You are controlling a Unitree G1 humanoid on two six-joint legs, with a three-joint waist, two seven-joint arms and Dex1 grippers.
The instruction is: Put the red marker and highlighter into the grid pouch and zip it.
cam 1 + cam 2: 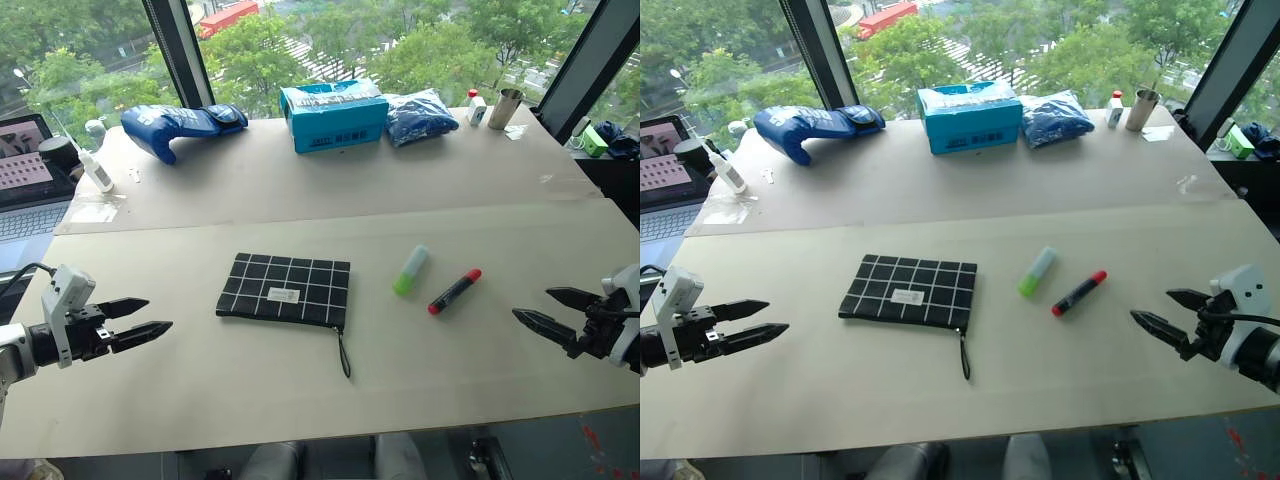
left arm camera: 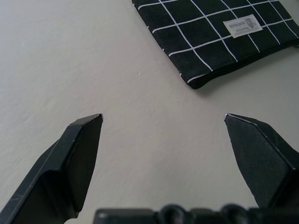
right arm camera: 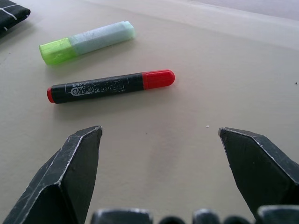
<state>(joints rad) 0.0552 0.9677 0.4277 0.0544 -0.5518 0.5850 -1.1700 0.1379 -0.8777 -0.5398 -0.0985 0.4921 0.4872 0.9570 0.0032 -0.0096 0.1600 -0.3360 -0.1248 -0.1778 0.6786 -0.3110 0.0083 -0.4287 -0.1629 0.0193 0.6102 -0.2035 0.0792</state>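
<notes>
Grid pouch (image 1: 286,290) flat mid-table, zipped; highlighter (image 1: 410,269) and red marker (image 1: 454,291) just right of it; left gripper (image 1: 143,318) and right gripper (image 1: 552,315) wide, empty; round pens may roll if nudged.

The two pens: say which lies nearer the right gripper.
The red marker, slim and dark with a red cap; the stubby green highlighter lies beyond it from the right gripper.
</notes>
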